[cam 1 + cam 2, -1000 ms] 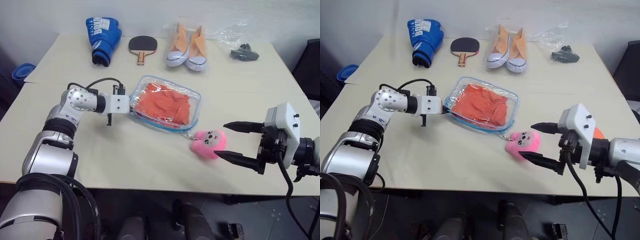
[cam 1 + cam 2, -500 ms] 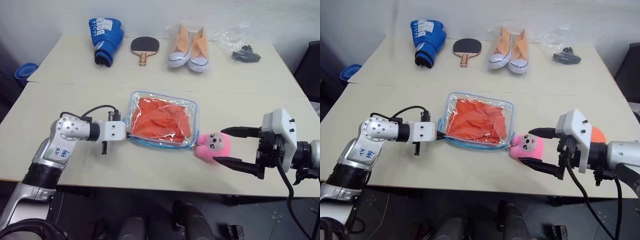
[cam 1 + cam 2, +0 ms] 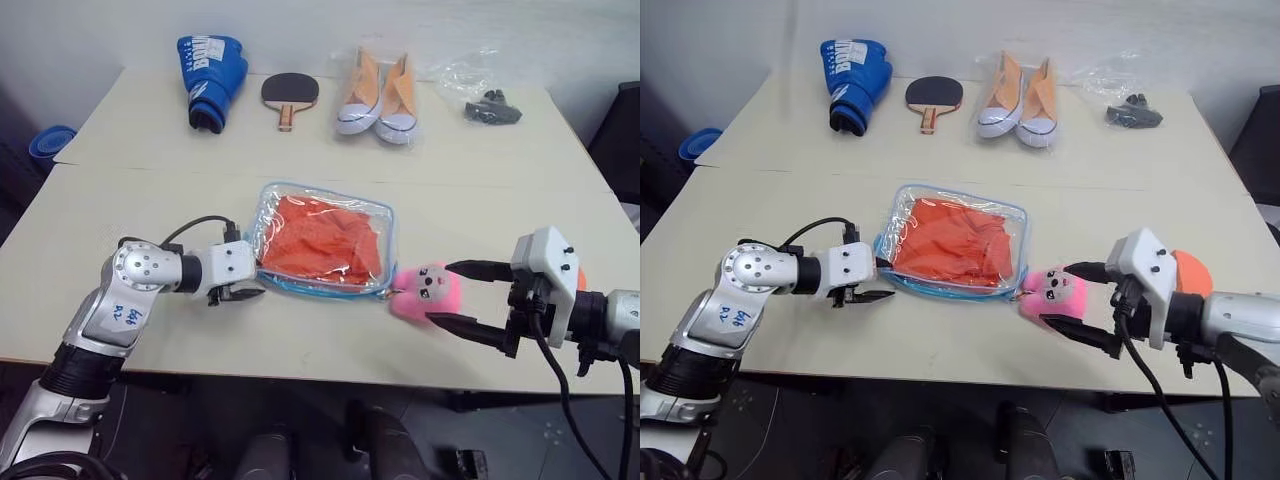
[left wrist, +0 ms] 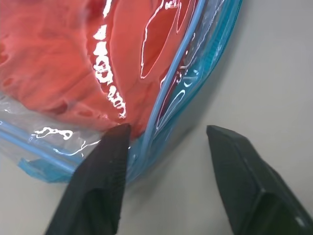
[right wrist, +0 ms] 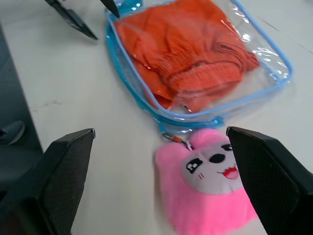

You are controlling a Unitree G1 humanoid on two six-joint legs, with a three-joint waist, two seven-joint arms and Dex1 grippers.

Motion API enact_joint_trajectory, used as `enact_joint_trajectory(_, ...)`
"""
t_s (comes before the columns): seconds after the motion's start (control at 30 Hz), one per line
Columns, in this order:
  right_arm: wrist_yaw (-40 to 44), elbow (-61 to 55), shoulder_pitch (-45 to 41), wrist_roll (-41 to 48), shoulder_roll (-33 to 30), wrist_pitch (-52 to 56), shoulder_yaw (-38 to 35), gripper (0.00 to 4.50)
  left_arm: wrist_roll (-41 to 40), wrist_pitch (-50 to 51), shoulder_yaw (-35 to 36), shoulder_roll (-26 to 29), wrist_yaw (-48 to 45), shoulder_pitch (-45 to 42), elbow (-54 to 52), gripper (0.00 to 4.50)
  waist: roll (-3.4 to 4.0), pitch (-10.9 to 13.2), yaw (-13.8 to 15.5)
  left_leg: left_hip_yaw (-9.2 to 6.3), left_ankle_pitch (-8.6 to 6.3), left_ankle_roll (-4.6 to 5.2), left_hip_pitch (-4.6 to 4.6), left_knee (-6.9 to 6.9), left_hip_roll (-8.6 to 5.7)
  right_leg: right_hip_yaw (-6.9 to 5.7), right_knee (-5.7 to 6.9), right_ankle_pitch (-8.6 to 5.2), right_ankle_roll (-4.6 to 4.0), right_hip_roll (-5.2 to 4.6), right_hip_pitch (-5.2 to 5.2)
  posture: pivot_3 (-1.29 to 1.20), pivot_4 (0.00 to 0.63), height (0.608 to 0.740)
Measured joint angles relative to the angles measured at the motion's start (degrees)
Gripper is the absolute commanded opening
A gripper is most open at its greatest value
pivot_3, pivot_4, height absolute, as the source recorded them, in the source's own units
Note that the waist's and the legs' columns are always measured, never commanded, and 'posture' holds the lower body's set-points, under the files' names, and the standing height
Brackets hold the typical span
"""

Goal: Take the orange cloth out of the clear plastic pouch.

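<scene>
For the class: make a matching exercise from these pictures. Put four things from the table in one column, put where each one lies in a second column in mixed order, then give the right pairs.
Things:
1. orange cloth
2. pink plush charm
3. blue boxing glove
4. table tennis paddle

Places:
A. between the glove and the sneakers
B. far left corner of the table
C. inside the clear plastic pouch
D. between the right gripper's open fingers

Pairs: 1-C, 2-D, 3-B, 4-A

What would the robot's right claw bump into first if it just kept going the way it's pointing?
Most likely the pink plush charm, which lies straight ahead between the right gripper's open fingers, with the clear plastic pouch just behind it.
</scene>
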Motion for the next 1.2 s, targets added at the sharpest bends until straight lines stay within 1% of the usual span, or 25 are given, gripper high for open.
enact_joint_trajectory(0.07,-3.68,0.27,0.09,-1.07,1.52,0.74,0.05,4.5,-0.74,0.44,0.1,0.09,-0.16,0.39,-1.36,4.48,0.0,0.0,-0.02,0.01,0.0,-0.01,0.0,-0.01,0.0,0.01,0.0,0.0,0.0,0.0,0.0,0.0,0.15,0.74)
enact_joint_trajectory(0.1,-6.22,0.6,-0.28,-1.06,2.9,1.98,0.05,4.5,-1.96,0.77,0.45,0.15,-0.76,0.58,-1.7,4.48,-0.01,-0.01,-0.04,0.0,0.01,-0.02,0.0,0.0,0.01,0.0,0.01,-0.01,-0.01,0.0,0.0,0.0,0.15,0.74)
enact_joint_trajectory(0.17,-13.38,1.53,-0.94,-0.83,7.14,6.39,0.05,4.5,-7.72,2.67,2.94,0.77,-4.04,0.83,-3.45,4.48,-0.02,-0.01,-0.13,0.0,0.02,-0.08,-0.03,0.0,0.03,-0.01,0.03,-0.03,-0.06,-0.01,-0.06,0.0,0.15,0.74)
enact_joint_trajectory(0.23,-18.22,2.23,-1.18,-0.29,9.77,10.16,0.11,4.5,-13.62,4.69,6.45,2.67,-7.7,0.55,-4.89,4.48,0.03,0.02,-0.17,-0.01,0.01,-0.16,-0.01,0.0,0.04,-0.02,0.07,-0.07,-0.13,-0.01,-0.07,0.0,0.15,0.74)
enact_joint_trajectory(0.3,-22.2,2.24,-1.4,-0.04,11.98,13.07,0.08,4.5,-20.76,7.95,9.86,5.18,-12.4,-0.18,-5.7,4.48,0.04,0.02,-0.26,-0.01,0.03,-0.25,0.01,-0.01,0.09,-0.05,0.1,-0.1,-0.18,0.05,-0.07,0.0,0.15,0.74)
enact_joint_trajectory(0.4,-26.93,2.38,-1.45,0.53,15.99,16.64,0.1,4.5,-29.6,14.52,12.55,8.37,-17.34,-2.64,-6.76,4.48,0.1,0.02,-0.28,-0.01,0.06,-0.3,0.03,-0.03,0.08,-0.04,0.12,-0.11,-0.2,0.11,-0.05,0.0,0.15,0.74)
enact_joint_trajectory(0.5,-29.52,2.42,-2.0,2.37,21.05,17.95,0.28,3.93,-33.06,17.18,13.1,8.69,-18.34,-4.75,-7.62,4.5,0.11,0.01,-0.18,-0.02,0.06,-0.3,0.06,-0.03,0.05,-0.04,0.13,-0.11,-0.19,0.19,-0.01,0.0,0.15,0.74)
enact_joint_trajectory(0.57,-31.09,2.67,-2.31,4.67,25.33,18.79,0.65,3.26,-33.06,16.64,11.87,8.37,-18.34,-5.75,-7.13,4.5,0.13,0.01,-0.24,0.02,0.07,-0.29,0.06,-0.05,0.01,-0.02,0.15,-0.11,-0.19,0.36,-0.02,0.0,0.15,0.74)
enact_joint_trajectory(0.6,-31.58,2.86,-2.45,5.25,26.01,18.95,0.69,3.01,-32.79,16.14,11.24,8.01,-18.28,-5.88,-6.82,4.5,0.14,0.0,-0.24,0.04,0.07,-0.29,0.07,-0.05,0.0,0.0,0.16,-0.11,-0.19,0.39,-0.03,0.0,0.15,0.74)
enact_joint_trajectory(0.67,-32.57,3.04,-2.8,6.08,26.58,18.96,0.58,2.31,-31.76,15.01,9.42,7.19,-18.0,-5.9,-5.29,4.5,0.15,0.0,-0.27,0.04,0.07,-0.29,0.06,-0.06,0.01,0.0,0.15,-0.11,-0.19,0.45,-0.03,0.0,0.15,0.74)
enact_joint_trajectory(0.83,-32.45,3.03,-2.24,6.5,25.9,18.68,0.49,0.59,-31.31,14.53,8.16,5.4,-16.39,-6.64,-4.94,4.5,0.15,0.0,-0.26,0.04,0.07,-0.29,0.04,-0.08,0.02,0.01,0.14,-0.11,-0.19,0.47,-0.05,0.0,0.15,0.74)
enact_joint_trajectory(0.9,-31.51,3.02,-1.43,6.38,24.33,17.94,0.49,0.02,-31.31,14.53,8.16,5.37,-15.92,-6.73,-4.93,4.5,0.15,0.0,-0.25,0.04,0.07,-0.28,0.05,-0.08,0.02,0.02,0.14,-0.11,-0.19,0.47,-0.05,0.0,0.15,0.74)
enact_joint_trajectory(0.97,-29.96,2.78,-0.81,5.53,22.92,16.31,0.87,0.02,-31.31,14.54,8.16,5.33,-15.58,-6.73,-4.9,4.5,0.15,0.0,-0.24,0.04,0.07,-0.28,0.04,-0.08,0.02,0.02,0.14,-0.11,-0.19,0.47,-0.06,0.0,0.15,0.74)
enact_joint_trajectory(1.07,-27.02,1.57,-0.33,1.92,19.52,11.8,2.16,0.02,-31.31,14.55,8.17,5.33,-15.12,-6.73,-4.84,4.5,0.14,0.0,-0.22,0.02,0.06,-0.27,0.04,-0.08,0.02,0.02,0.12,-0.11,-0.19,0.48,-0.05,0.0,0.15,0.74)
enact_joint_trajectory(1.1,-24.74,0.49,-0.01,-1.25,17.95,8.05,3.67,0.02,-31.32,14.56,8.17,5.31,-15.05,-6.73,-4.84,4.5,0.16,0.0,-0.2,0.02,0.06,-0.27,0.03,-0.07,0.02,0.02,0.13,-0.11,-0.19,0.48,-0.06,0.0,0.15,0.74)
enact_joint_trajectory(1.13,-17.14,-0.65,1.59,-9.99,7.85,-1.94,9.42,0.02,-31.32,14.58,8.18,5.3,-14.96,-6.71,-4.82,4.5,0.41,0.13,-0.24,0.13,0.07,-0.15,0.01,-0.1,-0.1,0.13,0.12,-0.09,-0.12,0.44,-0.15,0.0,0.15,0.74)
enact_joint_trajectory(1.17,-10.69,-1.6,1.46,-17.02,2.59,-11.17,12.67,0.02,-31.34,14.64,8.21,5.3,-14.69,-6.7,-4.83,4.5,0.3,0.07,-0.21,0.08,0.07,-0.15,0.05,-0.12,-0.04,0.1,0.06,-0.09,-0.11,0.5,-0.08,0.0,0.15,0.74)
enact_joint_trajectory(1.2,-7.69,-1.53,0.51,-20.04,1.2,-16.04,14.47,0.02,-31.36,14.74,8.18,5.22,-14.51,-6.71,-4.83,4.5,0.17,0.0,-0.25,0.04,0.07,-0.17,0.05,-0.11,0.01,0.08,0.04,-0.09,-0.12,0.6,-0.05,0.0,0.15,0.74)
